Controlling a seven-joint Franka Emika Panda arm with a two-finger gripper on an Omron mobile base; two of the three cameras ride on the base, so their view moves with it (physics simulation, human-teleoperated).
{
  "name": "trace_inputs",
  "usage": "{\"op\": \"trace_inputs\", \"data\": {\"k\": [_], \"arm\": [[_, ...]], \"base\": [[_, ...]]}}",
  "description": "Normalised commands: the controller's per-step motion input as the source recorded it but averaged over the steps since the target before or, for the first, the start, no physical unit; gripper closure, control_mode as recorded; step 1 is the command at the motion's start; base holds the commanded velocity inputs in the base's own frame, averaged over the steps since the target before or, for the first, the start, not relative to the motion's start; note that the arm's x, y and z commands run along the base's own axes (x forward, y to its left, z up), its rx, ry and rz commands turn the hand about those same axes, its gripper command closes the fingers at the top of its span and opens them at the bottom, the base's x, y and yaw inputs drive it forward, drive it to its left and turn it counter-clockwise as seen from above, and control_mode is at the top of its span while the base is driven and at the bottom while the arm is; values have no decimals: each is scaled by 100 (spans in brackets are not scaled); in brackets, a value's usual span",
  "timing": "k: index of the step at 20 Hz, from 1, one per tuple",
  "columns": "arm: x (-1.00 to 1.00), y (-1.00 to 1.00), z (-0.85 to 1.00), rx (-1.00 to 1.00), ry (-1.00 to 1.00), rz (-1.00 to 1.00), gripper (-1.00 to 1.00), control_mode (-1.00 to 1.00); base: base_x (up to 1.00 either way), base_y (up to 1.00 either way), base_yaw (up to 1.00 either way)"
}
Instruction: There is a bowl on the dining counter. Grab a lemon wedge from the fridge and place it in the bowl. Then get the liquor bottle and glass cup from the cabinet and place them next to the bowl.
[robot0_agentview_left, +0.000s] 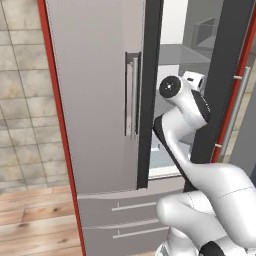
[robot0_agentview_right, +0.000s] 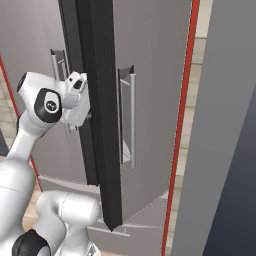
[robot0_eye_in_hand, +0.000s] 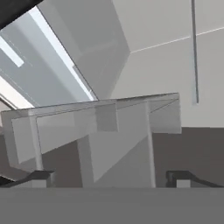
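A: What is seen at the left of the left base view?

B: A tiled wall (robot0_agentview_left: 22, 100) and a wooden floor (robot0_agentview_left: 35, 215) are seen there, then a red side panel (robot0_agentview_left: 56, 100). Next comes the fridge (robot0_agentview_left: 95, 100), its left door shut, with a vertical handle (robot0_agentview_left: 132, 95) near the door's inner edge. Two drawers (robot0_agentview_left: 117, 212) are seen below that door.

A: And further right?

B: The fridge's right door (robot0_agentview_left: 225, 75) is swung open and is seen edge-on as a dark slab. Between the two doors the pale interior is exposed, and a shelf (robot0_agentview_left: 182, 52) is made out inside. The white arm (robot0_agentview_left: 185, 107) is reached into that gap.

A: How is the gripper seen?

B: In the hand view the gripper (robot0_eye_in_hand: 109, 177) is seen with its two dark fingertips (robot0_eye_in_hand: 41, 176) set wide apart at the bottom edge. Nothing is held between them. A translucent grey bin (robot0_eye_in_hand: 94, 131) is faced just ahead of the tips; whether it is touched cannot be told.

A: Is the lemon wedge located?

B: It cannot be made out; no yellow-green piece is picked out on the grey surfaces.

A: And from the right base view?

B: The hand (robot0_agentview_right: 77, 100) is seen at the dark edge of the open door (robot0_agentview_right: 102, 110), with both door handles at either side.
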Motion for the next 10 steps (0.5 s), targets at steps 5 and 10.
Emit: {"op": "trace_inputs", "data": {"k": [5,10], "arm": [[-57,-70,0,-7,0,2,-100,-100],[-99,-86,0,-8,0,0,-100,-100]], "base": [[0,0,0],[0,0,0]]}}
